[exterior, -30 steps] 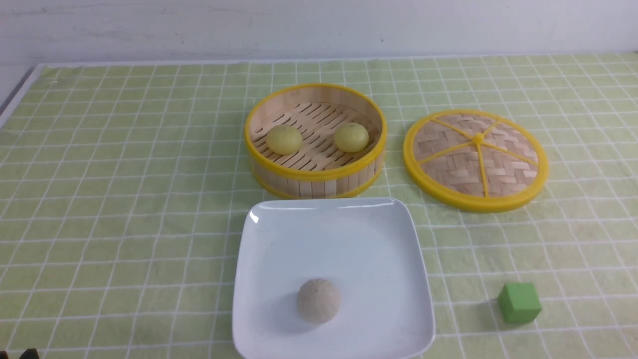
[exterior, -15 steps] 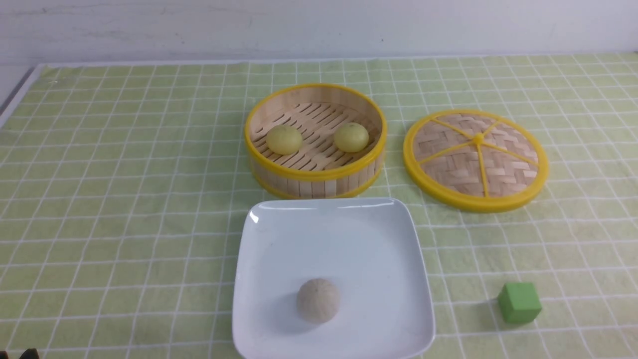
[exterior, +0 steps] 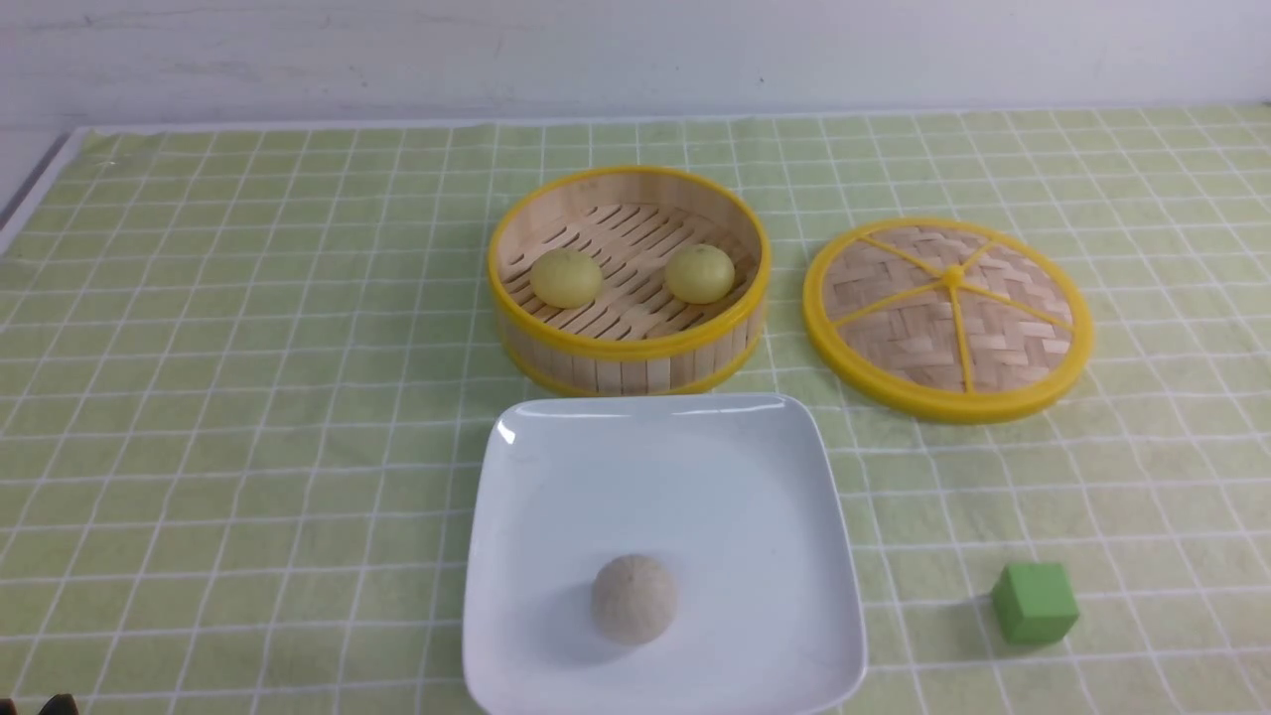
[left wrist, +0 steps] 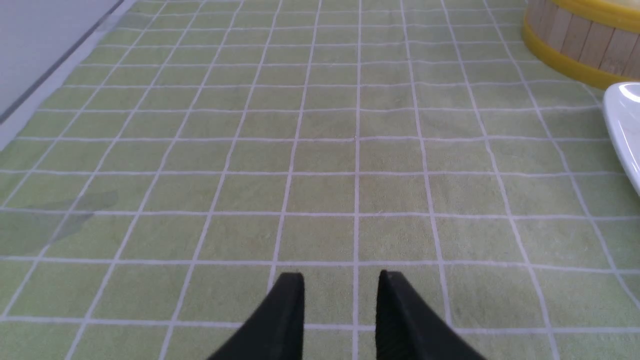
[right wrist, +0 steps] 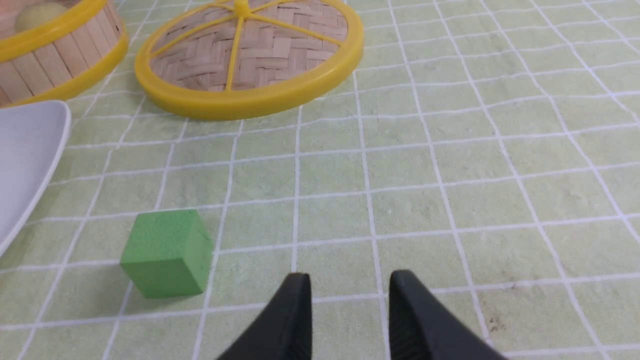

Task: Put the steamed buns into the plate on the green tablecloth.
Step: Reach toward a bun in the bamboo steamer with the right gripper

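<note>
Two pale yellow steamed buns (exterior: 566,277) (exterior: 700,273) lie side by side in the open bamboo steamer basket (exterior: 629,348). The white square plate (exterior: 735,477) sits just in front of the basket on the green tablecloth (exterior: 248,397). My left gripper (left wrist: 340,280) hovers low over bare cloth to the left of the plate, whose edge (left wrist: 625,125) shows in the left wrist view. Its jaws stand close together with nothing between them. My right gripper (right wrist: 350,280) hovers over cloth to the right of the plate, jaws likewise close and empty. Neither gripper shows in the front view.
A grey-beige speckled bun (exterior: 635,598) lies in the plate's near half. The woven steamer lid (exterior: 948,316) lies flat to the right of the basket. A small green cube (exterior: 1035,602) (right wrist: 167,252) stands right of the plate, near my right gripper.
</note>
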Motion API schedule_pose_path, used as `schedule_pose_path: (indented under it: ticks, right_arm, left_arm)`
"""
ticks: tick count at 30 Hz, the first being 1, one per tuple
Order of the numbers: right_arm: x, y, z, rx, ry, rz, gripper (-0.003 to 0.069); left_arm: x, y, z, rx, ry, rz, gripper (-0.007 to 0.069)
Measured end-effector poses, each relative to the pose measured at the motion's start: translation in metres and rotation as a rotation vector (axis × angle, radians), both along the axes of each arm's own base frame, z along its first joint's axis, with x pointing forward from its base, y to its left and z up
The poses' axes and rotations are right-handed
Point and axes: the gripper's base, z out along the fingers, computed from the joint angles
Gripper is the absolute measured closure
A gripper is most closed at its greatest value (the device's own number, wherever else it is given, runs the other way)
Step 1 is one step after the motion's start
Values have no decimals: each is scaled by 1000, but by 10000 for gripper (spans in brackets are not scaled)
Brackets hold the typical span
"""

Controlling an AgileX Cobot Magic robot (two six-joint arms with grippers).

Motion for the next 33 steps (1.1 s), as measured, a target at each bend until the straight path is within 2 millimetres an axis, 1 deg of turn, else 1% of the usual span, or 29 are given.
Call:
schedule_pose_path:
  ticks: [2,4,5,6,9,10,11,13,15,19,21,23,24,25,26,27,28,30,31,32,33]
  right_arm:
    - [0,0,0,-14,-4,-1,419]
    - [0,0,0,1,-11,-6,419]
    - [1,0,1,39,-15,-11,419]
    - [1,2,1,119,-18,-20,419]
    - [1,8,2,453,-1,-53,419]
    - [1,8,2,462,-1,-56,419]
    - [1,10,2,588,10,-69,419]
    - [1,12,4,719,18,-80,419]
    - [1,13,5,775,13,-83,419]
    - [2,12,8,794,-16,-85,424]
    - [1,12,16,783,-47,-75,456]
    - [-1,11,38,710,-118,-46,508]
    - [-1,10,46,655,-137,-37,537]
    - [-2,9,65,551,-161,-22,588]
    - [-1,8,71,474,-133,-22,621]
    - [3,8,81,397,-61,-29,652]
    - [5,7,87,357,-17,-37,664]
    - [19,7,89,299,213,-71,669]
    - [26,7,90,285,345,-89,669]
    - [29,7,88,280,397,-94,667]
    - [44,10,88,275,524,-95,666]
  left_arm:
    - [0,0,0,15,-1,1,384]
    - [0,0,0,-31,-1,9,384]
    - [0,-1,0,-115,-4,18,384]
    - [0,-3,0,-214,-8,28,384]
    - [0,-11,1,-682,1,82,384]
    - [0,-12,1,-737,4,89,384]
    - [0,-14,1,-874,10,105,384]
    - [0,-16,3,-1037,11,129,384]
    - [0,-16,4,-1099,7,138,384]
    - [1,-15,5,-1117,-13,140,384]
    - [2,-15,8,-1155,-37,137,399]
    - [1,-15,11,-1141,-43,128,439]
    - [0,-15,18,-1116,-52,113,475]
    - [-2,-16,28,-1066,-56,93,519]
    - [-4,-16,41,-1029,-63,75,562]
    - [-5,-17,52,-977,-40,66,592]
    - [-5,-18,60,-933,-2,65,607]
    - [-1,-20,68,-825,178,82,622]
    - [2,-22,72,-764,306,91,622]
    - [3,-23,72,-755,329,92,622]
    - [9,-25,72,-692,477,99,622]
